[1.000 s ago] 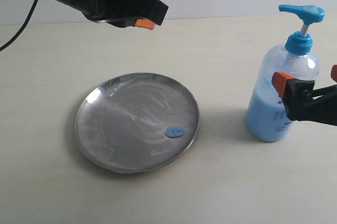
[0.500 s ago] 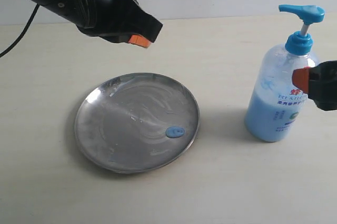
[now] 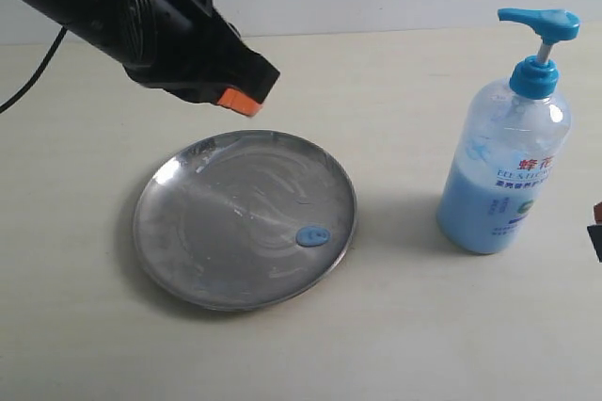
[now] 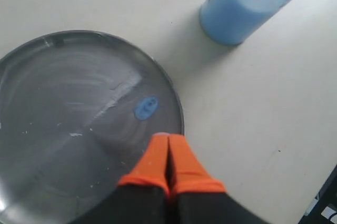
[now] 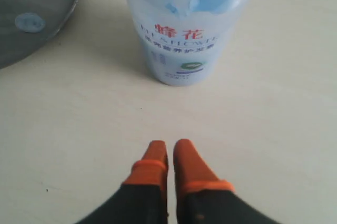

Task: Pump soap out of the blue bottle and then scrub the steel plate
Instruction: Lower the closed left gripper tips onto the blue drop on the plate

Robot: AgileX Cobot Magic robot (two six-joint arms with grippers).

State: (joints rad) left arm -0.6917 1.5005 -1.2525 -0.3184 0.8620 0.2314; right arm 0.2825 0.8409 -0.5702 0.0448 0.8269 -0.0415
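Exterior view, and we have a change: the right gripper (image 3: 596,232), which stood wide around the blue bottle (image 3: 503,189) a second ago, has backed off toward the table's (image 3: 404,326) right side, with only a sliver showing. The left gripper (image 3: 237,100) has dipped lower toward the steel plate (image 3: 188,232), which lies mid-table. The soap (image 3: 311,236) blob sits unchanged on the plate, near its right rim. The bottle stands upright to the right of the plate, apart from it. We read red characters 蜂花 on its white label (image 5: 181,50); the smaller print blurs. Left wrist view: orange fingers (image 4: 155,161) pressed together, empty, above the plate's rim beside the blob. Right wrist view: fingers all but closed, a thin slit between them, holding nothing, clear of the bottle.
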